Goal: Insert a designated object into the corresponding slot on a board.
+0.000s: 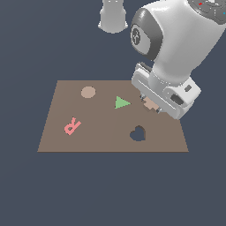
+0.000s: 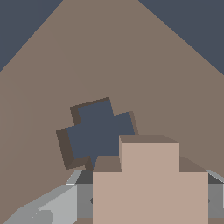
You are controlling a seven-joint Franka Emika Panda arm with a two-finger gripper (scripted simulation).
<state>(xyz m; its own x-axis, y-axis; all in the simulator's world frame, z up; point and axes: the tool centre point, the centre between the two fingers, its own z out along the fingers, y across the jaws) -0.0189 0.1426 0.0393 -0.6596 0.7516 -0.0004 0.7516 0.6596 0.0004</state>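
Pincer (image 1: pixel 151 105) was what we looked at first; it was closed on the tan cross (image 1: pixel 151 104), and the white arm hung over the far side of the brown board (image 1: pixel 101 137) toward the exterior view's right; in the wrist view the tan cross (image 2: pixel 149 175) sat big and close, held between grey fingers (image 2: pixel 57 205); we saw the dark cross-shaped slot (image 2: pixel 98 131) cut into the board (image 2: pixel 109 57) just beside the cross; the cross was near the slot but not inside it; we could not tell whether the cross touched the board; in the exterior view we could not see that slot, since the arm hid it; on the board we also saw a tan disc (image 1: pixel 88 92), a green triangle (image 1: pixel 121 103), a pink letter R (image 1: pixel 72 126) and a dark heart-shaped hole (image 1: pixel 138 133).
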